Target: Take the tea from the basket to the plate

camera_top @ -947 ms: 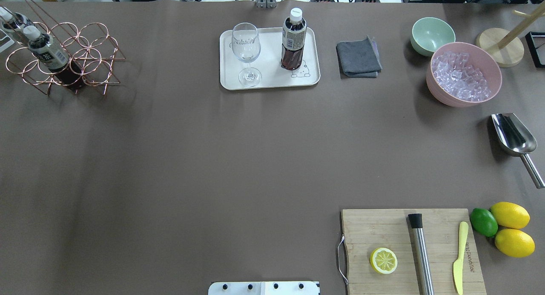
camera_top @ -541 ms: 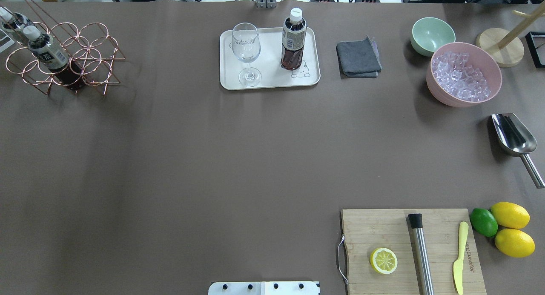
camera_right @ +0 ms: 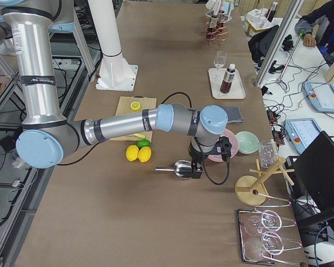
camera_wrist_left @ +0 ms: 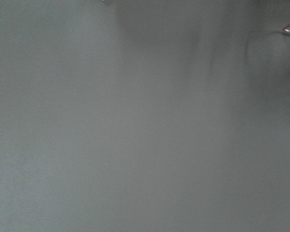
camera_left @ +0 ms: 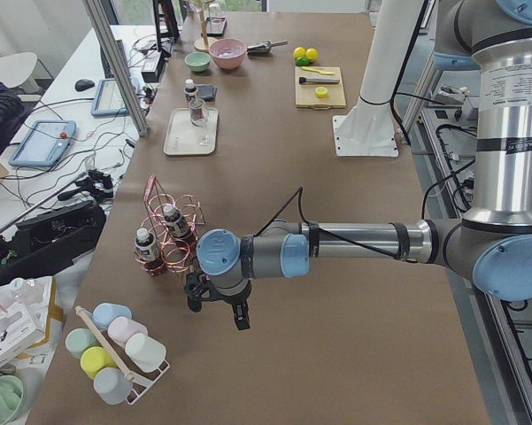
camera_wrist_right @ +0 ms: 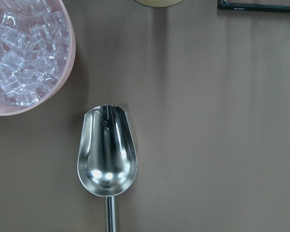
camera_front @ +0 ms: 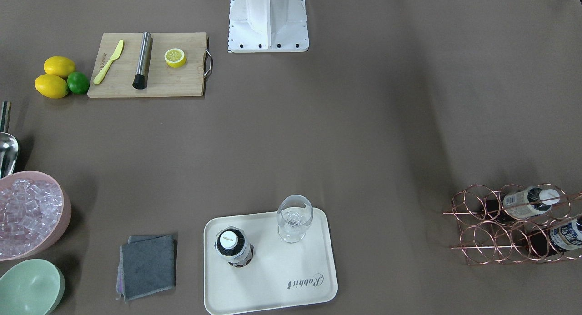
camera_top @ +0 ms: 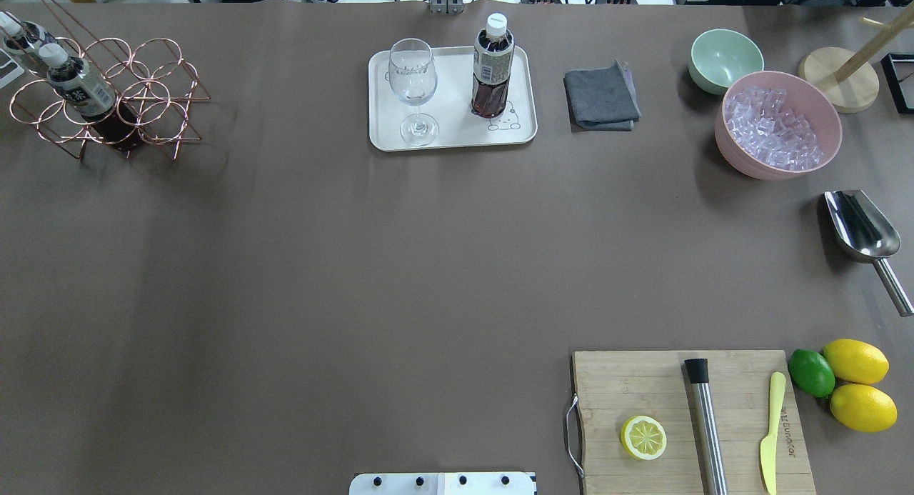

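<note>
One tea [camera_top: 491,66] [camera_front: 233,247] bottle stands upright on the cream plate [camera_top: 457,88] [camera_front: 282,278], beside a wine glass [camera_top: 412,88]. Two more tea bottles [camera_top: 78,88] [camera_front: 527,201] lean in the copper wire basket [camera_top: 143,95] [camera_front: 473,215] at the far left corner. My left gripper [camera_left: 218,312] shows only in the exterior left view, hanging well above bare table on the near side of the basket [camera_left: 164,235]. My right gripper [camera_right: 195,169] shows only in the exterior right view, above the metal scoop [camera_right: 180,168]. Both are open.
A grey cloth [camera_top: 601,96], a green bowl [camera_top: 725,59] and a pink bowl of ice [camera_top: 777,123] sit right of the plate. The scoop [camera_top: 860,231] lies near the right edge. A wooden board [camera_top: 643,388] carries a lemon half, muddler and knife; whole citrus [camera_top: 850,381] lies beside it.
</note>
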Controlling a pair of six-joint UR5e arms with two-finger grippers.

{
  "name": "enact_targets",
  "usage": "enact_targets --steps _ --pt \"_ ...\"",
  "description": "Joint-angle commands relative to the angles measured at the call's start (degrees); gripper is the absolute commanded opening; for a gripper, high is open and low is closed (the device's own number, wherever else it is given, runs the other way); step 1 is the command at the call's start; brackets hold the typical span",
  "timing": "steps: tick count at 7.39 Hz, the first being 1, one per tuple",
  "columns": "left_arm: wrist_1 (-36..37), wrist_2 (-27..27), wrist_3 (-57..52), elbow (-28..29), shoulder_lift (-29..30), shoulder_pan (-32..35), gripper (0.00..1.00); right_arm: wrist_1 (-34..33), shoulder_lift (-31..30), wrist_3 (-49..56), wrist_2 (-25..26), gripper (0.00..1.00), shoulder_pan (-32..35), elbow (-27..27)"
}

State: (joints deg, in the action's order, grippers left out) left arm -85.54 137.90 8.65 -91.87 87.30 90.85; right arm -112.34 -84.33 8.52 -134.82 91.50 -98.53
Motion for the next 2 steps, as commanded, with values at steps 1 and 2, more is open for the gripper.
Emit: enact_targets --steps 1,2 --pt "0.0 0.0 0.1 0.1 0.2 -0.1 0.97 0.0 0.0 0.0 0.1 0.99 0.0 0.1" --pt "0.1 0.0 0.1 0.1 0.2 -0.1 0.97 0.0 0.0 0.0 0.1 0.99 0.0 0.1"
